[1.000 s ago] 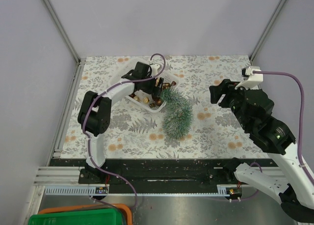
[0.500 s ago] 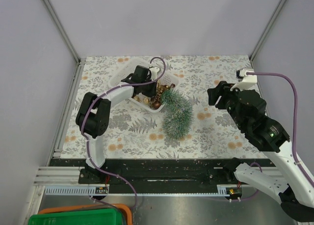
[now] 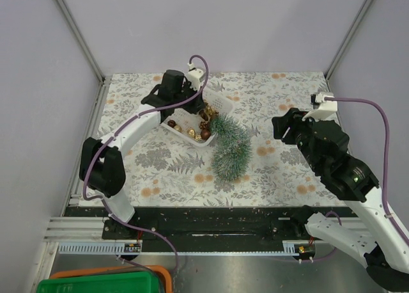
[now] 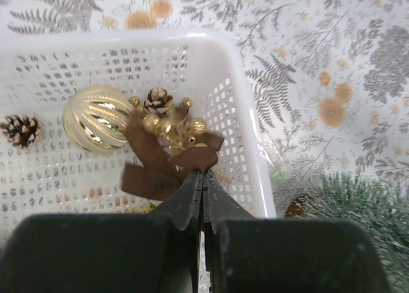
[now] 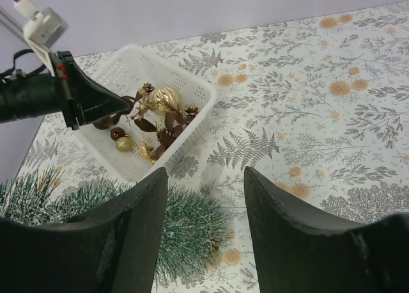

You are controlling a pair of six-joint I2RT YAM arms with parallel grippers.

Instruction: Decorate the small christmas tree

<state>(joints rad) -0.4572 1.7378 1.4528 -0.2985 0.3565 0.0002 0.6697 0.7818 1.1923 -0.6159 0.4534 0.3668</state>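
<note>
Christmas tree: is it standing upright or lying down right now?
Lying on its side. In the top view the small christmas tree stretches flat along the tablecloth beside the white basket, its full length showing.

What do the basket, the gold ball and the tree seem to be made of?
Basket: probably moulded plastic, white and slightly glossy, with regular slots.
Gold ball: a hard shell, plastic or glass, with a shiny ribbed gold coat.
Tree: likely synthetic bristles, dark green and matt, with white frosted tips.
</note>
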